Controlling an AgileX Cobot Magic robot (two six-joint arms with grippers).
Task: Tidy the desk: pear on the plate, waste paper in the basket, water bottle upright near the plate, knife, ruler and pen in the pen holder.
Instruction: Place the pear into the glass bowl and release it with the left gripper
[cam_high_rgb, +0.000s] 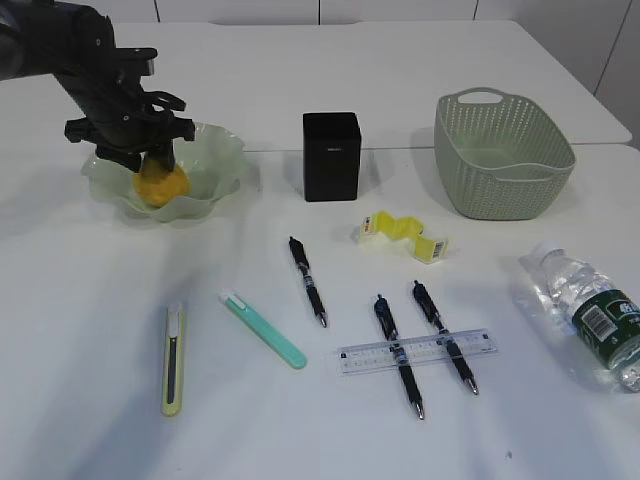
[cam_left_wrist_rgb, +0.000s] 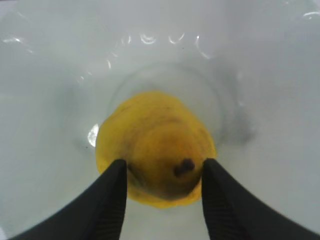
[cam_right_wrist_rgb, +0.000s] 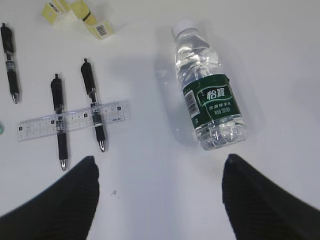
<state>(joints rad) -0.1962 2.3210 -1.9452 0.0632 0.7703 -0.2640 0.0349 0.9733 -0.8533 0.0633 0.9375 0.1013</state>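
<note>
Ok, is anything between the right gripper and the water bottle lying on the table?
Nothing visible. The clear plastic water bottle lies on bare white table, ahead of the open right gripper; pens and ruler lie off to the left.

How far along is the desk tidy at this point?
Done: nothing fully. In hand: the left tool is around the pear inside the plate, not yet released. Left: the waste paper lies outside the basket; the water bottle lies on its side; three pens, the ruler and two knives sit on the table, outside the pen holder. The right tool hangs open, empty.
</note>
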